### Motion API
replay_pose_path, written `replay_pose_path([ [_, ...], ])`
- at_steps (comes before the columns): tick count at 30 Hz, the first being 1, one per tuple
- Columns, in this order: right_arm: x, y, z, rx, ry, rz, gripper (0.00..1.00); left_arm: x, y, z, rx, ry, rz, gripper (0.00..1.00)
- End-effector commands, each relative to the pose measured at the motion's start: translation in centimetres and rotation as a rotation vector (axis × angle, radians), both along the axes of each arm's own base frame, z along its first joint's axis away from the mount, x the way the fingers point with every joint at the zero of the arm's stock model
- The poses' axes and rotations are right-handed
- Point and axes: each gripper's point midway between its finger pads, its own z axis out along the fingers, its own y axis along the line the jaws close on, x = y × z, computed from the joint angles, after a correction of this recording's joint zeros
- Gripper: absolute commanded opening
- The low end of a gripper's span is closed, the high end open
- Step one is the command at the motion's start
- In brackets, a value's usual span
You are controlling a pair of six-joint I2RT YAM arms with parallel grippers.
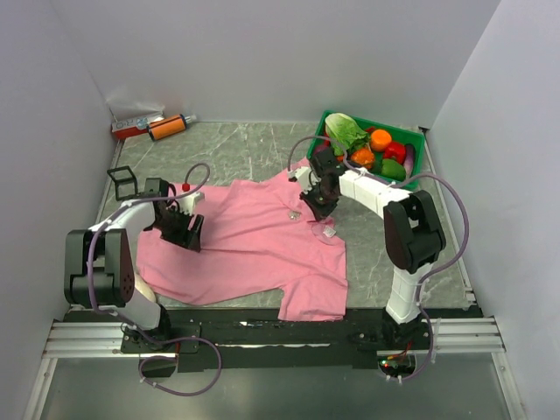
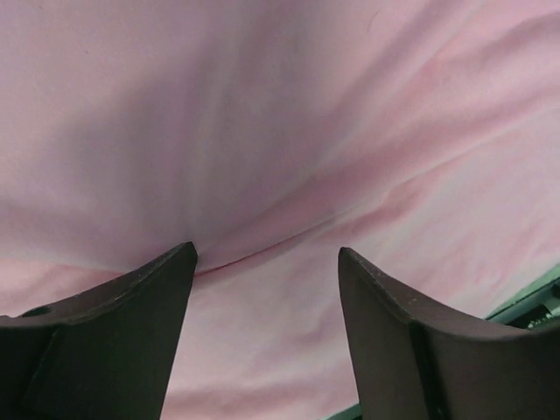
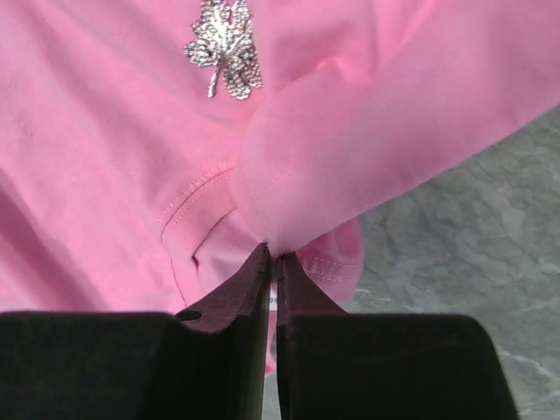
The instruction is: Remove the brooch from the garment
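Observation:
The garment (image 1: 245, 249) is a pink T-shirt lying spread on the table. The brooch (image 3: 226, 48) is a small silvery leaf-shaped pin on the cloth near the neck; it also shows in the top view (image 1: 294, 213). My right gripper (image 3: 274, 258) is shut on a raised fold of the pink cloth by the neckline, just below the brooch and apart from it. In the top view this gripper (image 1: 317, 208) sits at the shirt's collar. My left gripper (image 2: 267, 254) is open and empty, its fingers (image 2: 131, 332) low over the shirt's left side (image 1: 179, 229).
A green basket (image 1: 417, 156) of vegetables stands at the back right, close behind the right arm. An orange tube and a red box (image 1: 166, 127) lie in the back left corner. A small black wire frame (image 1: 122, 182) stands at the left. White walls close three sides.

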Motion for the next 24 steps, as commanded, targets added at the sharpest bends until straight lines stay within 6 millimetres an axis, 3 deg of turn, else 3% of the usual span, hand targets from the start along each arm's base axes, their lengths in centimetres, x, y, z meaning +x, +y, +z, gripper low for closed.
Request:
replay_pose_path([
  [1, 1.4, -2.1, 1.0, -0.046, -0.009, -0.042, 0.06, 3.1, -1.1, 3.4, -0.064, -0.097, -0.058, 0.73],
  [2, 2.0, -3.0, 1.0, -0.055, -0.006, -0.063, 0.07, 5.0, -1.6, 5.0, -0.083, -0.149, -0.066, 0.74],
  [4, 3.7, -3.7, 1.6, -0.062, -0.032, -0.086, 0.14, 7.0, -2.9, 6.6, -0.154, -0.175, -0.074, 0.74],
  [5, 4.4, -4.1, 2.1, -0.057, -0.049, -0.098, 0.17, 8.9, -3.8, 8.9, -0.193, -0.236, -0.090, 0.75],
  [7, 6.3, -3.9, 4.1, -0.037, -0.120, -0.104, 0.29, 10.5, -6.0, 10.3, -0.243, -0.238, -0.085, 0.75],
  [8, 6.9, -3.8, 4.9, -0.025, -0.143, -0.107, 0.33, 11.8, -7.4, 12.4, -0.282, -0.277, -0.100, 0.75],
  [9, 7.6, -3.2, 6.4, 0.006, -0.181, -0.105, 0.40, 12.4, -8.1, 13.1, -0.315, -0.261, -0.057, 0.75],
  [11, 7.8, -1.3, 7.7, 0.108, -0.190, -0.062, 0.45, 13.2, -9.9, 13.6, -0.343, -0.246, -0.074, 0.77],
  [13, 7.8, 0.3, 9.0, 0.197, -0.214, -0.042, 0.50, 13.9, -10.2, 11.8, -0.265, -0.216, -0.105, 0.79],
  [15, 7.0, 2.3, 9.6, 0.313, -0.167, -0.032, 0.54, 13.9, -11.1, 12.6, -0.272, -0.181, -0.172, 0.80],
  [16, 6.5, 3.2, 9.6, 0.350, -0.138, -0.022, 0.54, 14.4, -11.1, 10.9, -0.270, -0.121, -0.181, 0.80],
  [17, 5.9, 4.3, 8.7, 0.391, -0.081, -0.004, 0.55, 15.6, -11.3, 12.0, -0.275, -0.146, -0.204, 0.79],
  [19, 5.2, 5.8, 7.8, 0.392, -0.039, 0.035, 0.56, 15.6, -11.2, 10.2, -0.287, -0.061, -0.201, 0.78],
  [20, 5.3, 6.0, 6.2, 0.365, -0.013, 0.040, 0.57, 15.9, -11.1, 10.6, -0.312, -0.048, -0.171, 0.79],
  [21, 5.7, 6.6, 6.7, 0.370, -0.022, 0.053, 0.57, 16.1, -11.2, 10.7, -0.343, -0.047, -0.165, 0.97],
  [23, 6.2, 7.4, 6.5, 0.382, -0.005, 0.042, 0.58, 15.5, -11.8, 10.6, -0.435, -0.021, -0.129, 0.96],
  [24, 6.4, 7.5, 6.5, 0.387, -0.004, 0.039, 0.59, 17.0, -12.1, 10.9, -0.450, -0.110, -0.133, 0.96],
])
